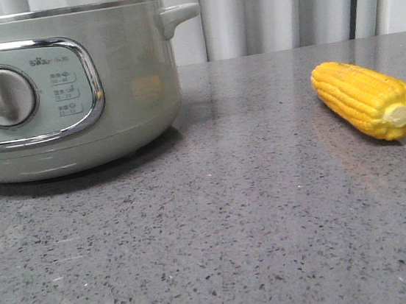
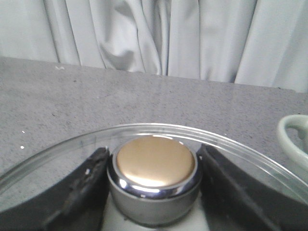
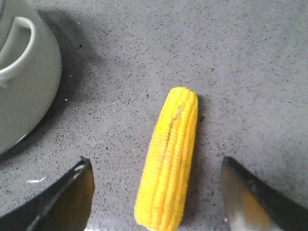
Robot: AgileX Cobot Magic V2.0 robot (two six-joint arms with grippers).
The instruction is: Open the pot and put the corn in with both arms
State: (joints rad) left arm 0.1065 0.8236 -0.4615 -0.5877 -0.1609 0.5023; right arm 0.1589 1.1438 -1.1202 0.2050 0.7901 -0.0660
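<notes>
1. While my left tool (image 2: 155,192) brackets the lid knob (image 2: 155,163) on the pot (image 1: 69,87) at the desk's (image 1: 255,212) far left, I cannot tell whether its fingers press it; I should close squarely, then lift straight up.
2. To the right, the corn (image 1: 365,98) lies on the desk, well apart from the pot.
3. My right tool (image 3: 159,192) hangs over it, pointing down, fingers spread either side, holding nothing.
</notes>
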